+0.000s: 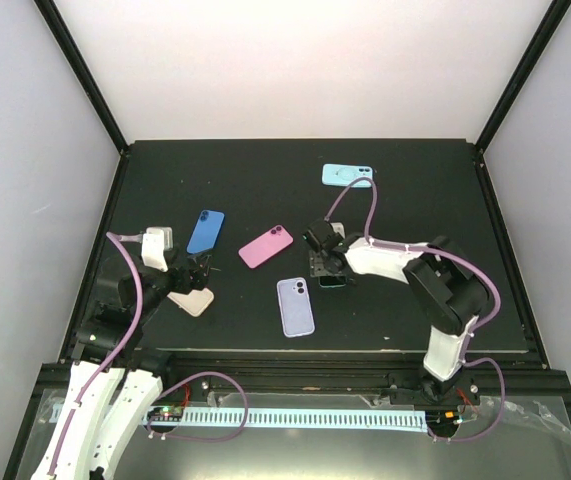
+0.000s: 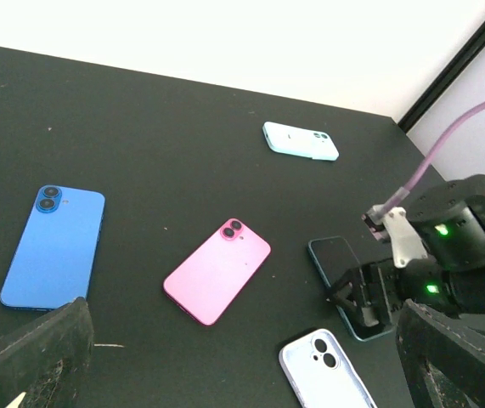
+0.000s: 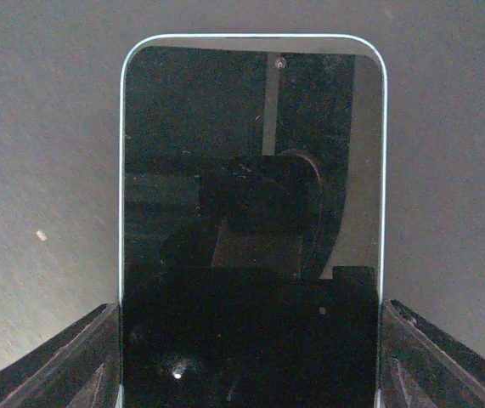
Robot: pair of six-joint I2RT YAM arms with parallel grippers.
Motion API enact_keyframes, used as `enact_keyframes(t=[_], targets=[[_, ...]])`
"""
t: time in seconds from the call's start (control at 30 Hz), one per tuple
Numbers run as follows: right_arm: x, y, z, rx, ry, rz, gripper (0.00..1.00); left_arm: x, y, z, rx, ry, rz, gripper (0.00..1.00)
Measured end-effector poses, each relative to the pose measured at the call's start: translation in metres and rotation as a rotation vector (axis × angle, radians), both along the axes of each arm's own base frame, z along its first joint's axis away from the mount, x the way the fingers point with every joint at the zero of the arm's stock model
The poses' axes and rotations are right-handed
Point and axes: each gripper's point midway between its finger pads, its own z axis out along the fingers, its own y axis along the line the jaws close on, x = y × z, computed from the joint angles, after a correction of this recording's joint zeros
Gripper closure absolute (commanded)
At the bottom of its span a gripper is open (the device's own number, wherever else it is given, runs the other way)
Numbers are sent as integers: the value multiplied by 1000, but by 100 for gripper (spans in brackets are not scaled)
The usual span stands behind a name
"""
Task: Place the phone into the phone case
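Between right claw (image 3: 250, 367) fingers (image 3: 55, 365), a phone (image 3: 250, 153).

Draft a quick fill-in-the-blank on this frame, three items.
1. The teal-edged phone straddled by the right pincer lies screen ___.
2. Seen from above, the phone just left of the pink phone is ___.
3. The left pincer stands open, holding ___.
Answers: up; blue; nothing.

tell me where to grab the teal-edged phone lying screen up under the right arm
Take the teal-edged, black-screened phone by its long side edges, coming straight down from above: it lies flat, screen up, and the right claw straddles its narrow width.
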Motion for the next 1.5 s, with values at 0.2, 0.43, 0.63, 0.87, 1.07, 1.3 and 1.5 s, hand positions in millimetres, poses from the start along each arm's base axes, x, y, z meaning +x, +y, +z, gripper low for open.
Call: enact_keyframes(t=[0.2,0.43,0.63,0.87,1.07,1.3,1.5], targets=[[-31,-19,3,11,41,24,43,2,-1,-4,-5,20,2,1],[-62,-10,27,146,51,84,45,8,-5,-18,-42,108,2,1],[-85,22,49,268,53,160,45,6,-19,-32,-135,190,-40,2],[-114,64,63,399,84,238,45,4,-28,-59,-196,297,-64,4],[-134,91,62,462,115,269,45,3,-36,-73,-244,357,-88,8],[-146,101,40,444,165,255,44,3,-43,-87,-283,417,-108,12],[-146,101,28,426,184,229,44,3,-46,-92,-293,441,-115,12]])
